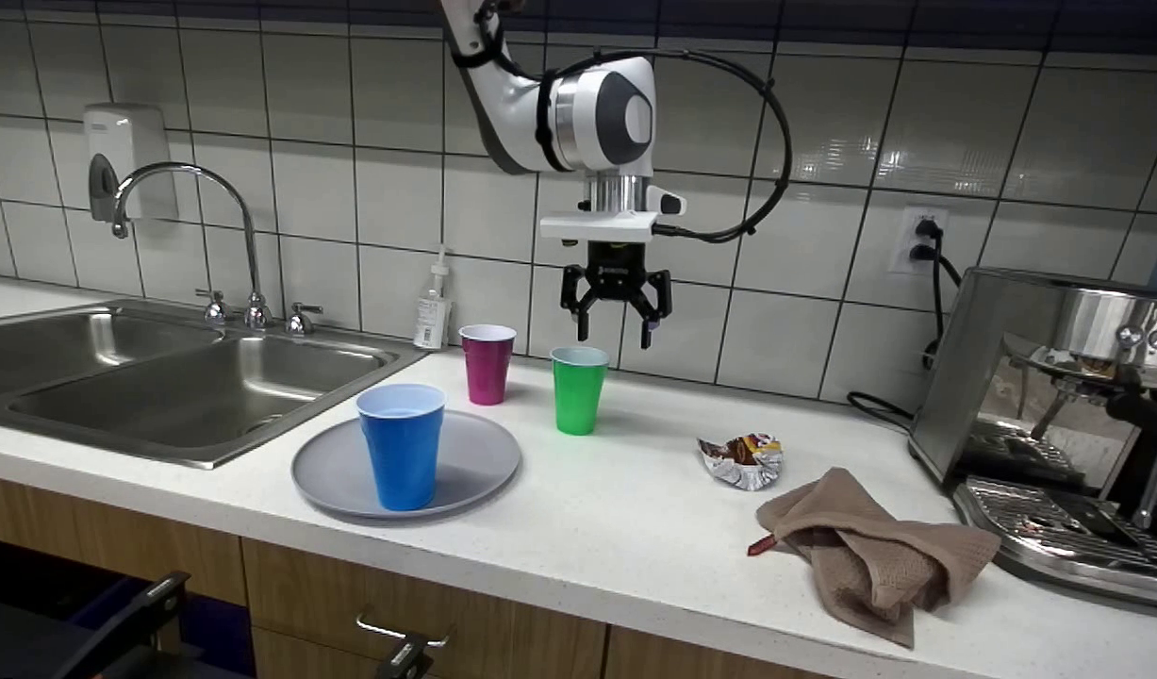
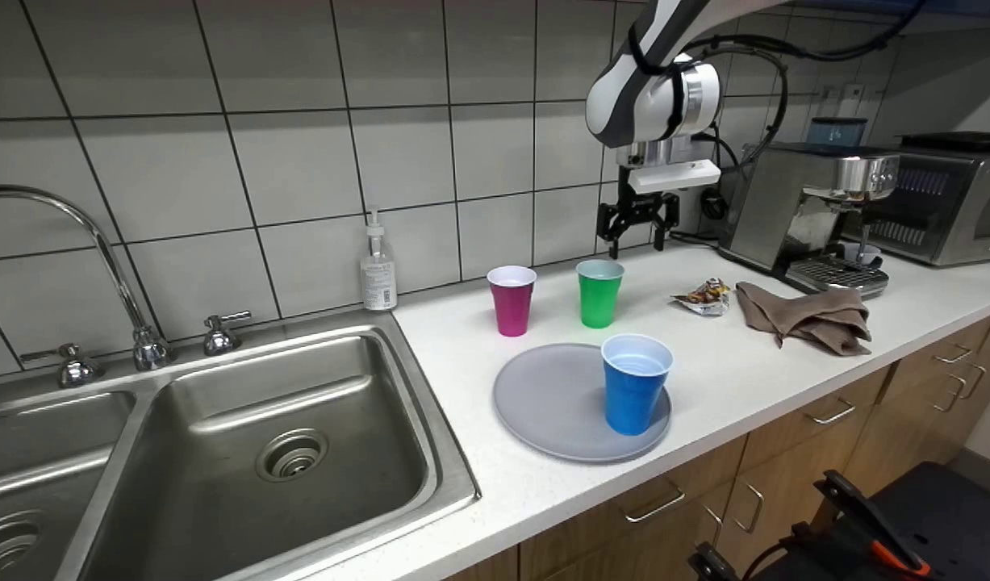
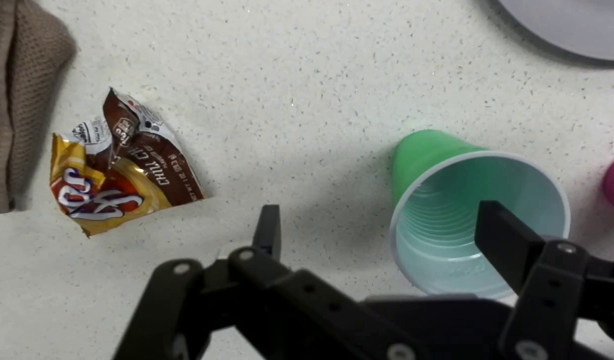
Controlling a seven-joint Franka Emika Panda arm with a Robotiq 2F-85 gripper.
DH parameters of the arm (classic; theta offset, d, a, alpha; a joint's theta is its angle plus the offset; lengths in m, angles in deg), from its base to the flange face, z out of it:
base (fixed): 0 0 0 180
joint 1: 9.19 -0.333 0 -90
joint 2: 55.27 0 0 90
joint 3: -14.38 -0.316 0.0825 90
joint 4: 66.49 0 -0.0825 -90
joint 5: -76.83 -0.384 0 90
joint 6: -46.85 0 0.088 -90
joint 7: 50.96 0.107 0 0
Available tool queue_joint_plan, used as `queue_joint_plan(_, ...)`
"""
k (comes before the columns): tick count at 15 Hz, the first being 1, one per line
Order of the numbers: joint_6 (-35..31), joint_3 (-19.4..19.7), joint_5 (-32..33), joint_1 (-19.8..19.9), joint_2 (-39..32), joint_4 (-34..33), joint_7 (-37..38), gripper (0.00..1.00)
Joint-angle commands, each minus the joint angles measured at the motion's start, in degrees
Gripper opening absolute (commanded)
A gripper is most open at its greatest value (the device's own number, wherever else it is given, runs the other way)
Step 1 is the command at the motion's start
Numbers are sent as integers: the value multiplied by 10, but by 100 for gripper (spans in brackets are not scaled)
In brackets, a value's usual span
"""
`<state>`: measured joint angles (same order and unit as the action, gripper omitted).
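My gripper (image 1: pixel 616 332) is open and empty, pointing down above the counter; it also shows in an exterior view (image 2: pixel 637 244). In the wrist view its fingers (image 3: pixel 380 220) are wide apart, one of them in front of the green cup's opening. The green cup (image 1: pixel 578 394) stands upright just below the gripper, apart from it; its white inside shows in the wrist view (image 3: pixel 437 240). A magenta cup (image 1: pixel 487 370) stands beside it. A blue cup (image 1: pixel 404 462) stands on a grey plate (image 1: pixel 328 467). A crumpled snack wrapper (image 3: pixel 151 165) lies on the counter.
A brown cloth (image 1: pixel 870 552) lies near the front edge, beside a steel coffee machine (image 2: pixel 773 210). A sink (image 2: pixel 414 403) with a curved faucet (image 1: pixel 248 226) is to the left of the plate. A pump bottle (image 2: pixel 378 274) stands by the tiled wall. An oven (image 2: pixel 938 202) stands past the coffee machine.
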<state>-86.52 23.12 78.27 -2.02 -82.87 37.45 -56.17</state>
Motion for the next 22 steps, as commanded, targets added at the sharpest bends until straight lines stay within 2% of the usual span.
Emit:
queue_joint_plan(1,30,-9,14,9,-40,-61,-5,100)
queue_joint_plan(10,57,-11,22,7,-89,-124,-4,100)
queue_joint_plan(22,85,-15,20,7,-112,-149,-3,100)
